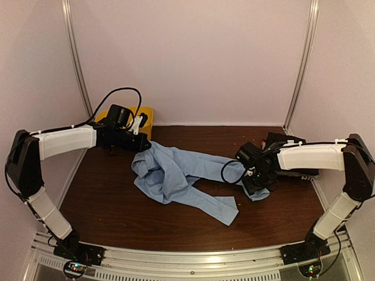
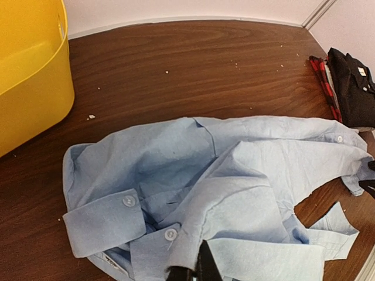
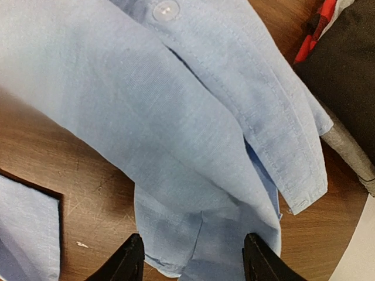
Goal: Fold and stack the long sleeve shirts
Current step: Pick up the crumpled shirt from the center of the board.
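1. Nearest you in the overhead view, the left arm's base (image 1: 79, 253) and the right arm's base (image 1: 304, 253) sit on the near rail. Beyond them lies the dark wooden bench (image 1: 117, 199), with pale crumbs scattered over its far part.
2. Your light blue shirt (image 1: 176, 175) lies crumpled across the middle of the bench. Its body is bunched toward the left and one sleeve trails toward the near right. In the left wrist view (image 2: 234, 175) it is rumpled, with a cuff folded over at the left.
3. Your yellow bin (image 1: 146, 114) stands at the far left, apart from the shirt; the left wrist view (image 2: 29, 76) shows its curved wall.
4. At the far right you have a black shirt (image 2: 351, 82) folded on top of a red plaid cloth (image 2: 322, 76). In the right wrist view the black shirt (image 3: 345, 88) lies over a pale grey cloth edge (image 3: 351, 152), just beside the blue hem.
5. Your right claw (image 1: 258, 181) is at the shirt's right end. In its wrist view (image 3: 193, 260) the fingers stand spread, with the blue hem lying loose between them.
6. Your left claw (image 1: 140, 143) is at the shirt's far left corner. Its fingers (image 2: 202, 266) are pressed together, pinching a fold of the blue cloth.
7. A white cuff button (image 2: 128, 201) shows beside that fold.
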Controlling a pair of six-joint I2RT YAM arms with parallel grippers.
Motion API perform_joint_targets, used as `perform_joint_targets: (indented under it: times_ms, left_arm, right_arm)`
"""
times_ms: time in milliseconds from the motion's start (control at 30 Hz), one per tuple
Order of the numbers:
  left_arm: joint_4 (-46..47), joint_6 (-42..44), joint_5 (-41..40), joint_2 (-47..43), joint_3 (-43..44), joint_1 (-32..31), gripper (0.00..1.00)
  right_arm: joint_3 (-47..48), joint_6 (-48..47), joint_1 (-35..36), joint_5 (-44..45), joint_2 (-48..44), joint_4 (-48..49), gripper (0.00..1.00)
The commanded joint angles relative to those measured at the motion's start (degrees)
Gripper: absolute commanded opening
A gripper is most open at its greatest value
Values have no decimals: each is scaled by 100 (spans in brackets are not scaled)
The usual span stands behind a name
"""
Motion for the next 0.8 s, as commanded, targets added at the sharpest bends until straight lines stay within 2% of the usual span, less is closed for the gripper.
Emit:
perform_joint_targets:
  times_ms: [0,367,767]
  left_arm:
    - [46,39,-178,-240,241,54,0]
    - [-88,162,-167,-617,257,477,0]
    - [-89,117,26,-609,336,512,0]
  right_arm:
    - [-19,90,1,214,163,-153,58]
    - [106,227,-61,653,512,-447,59]
    - [96,116,-67,572,596,-324,58]
